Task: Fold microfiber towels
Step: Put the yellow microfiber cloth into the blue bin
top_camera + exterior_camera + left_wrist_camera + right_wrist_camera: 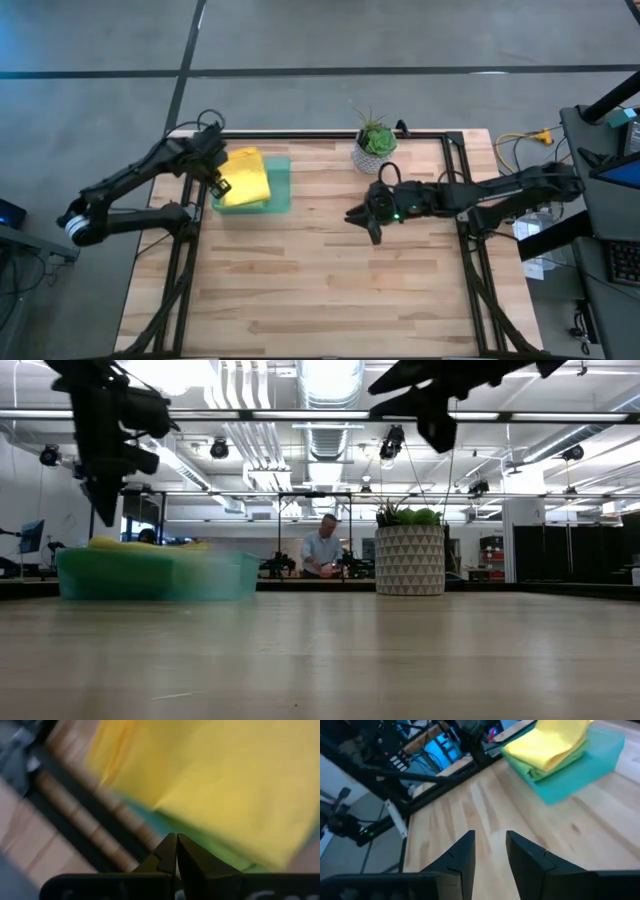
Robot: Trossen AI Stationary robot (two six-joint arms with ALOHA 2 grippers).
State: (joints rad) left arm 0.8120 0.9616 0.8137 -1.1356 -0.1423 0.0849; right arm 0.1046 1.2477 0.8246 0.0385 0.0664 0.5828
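A stack of folded microfiber towels, yellow on top (pixel 243 176) and lime green beneath (pixel 532 770), lies in a see-through green tray (pixel 279 187) at the table's far left. My left gripper (pixel 219 186) hangs shut above the tray's left edge, clear of the towels (pixel 215 780), with nothing between its fingers (pixel 176 841). My right gripper (pixel 366 216) is over the table's middle right, lifted off the wood. It is open and empty and points toward the tray (pixel 580 767).
A small potted plant (pixel 373 146) in a patterned white pot (pixel 410 559) stands at the far edge, just behind my right gripper. Bare wood (pixel 320 290) stretches over the near half of the table. A person (pixel 322 552) sits in the room beyond.
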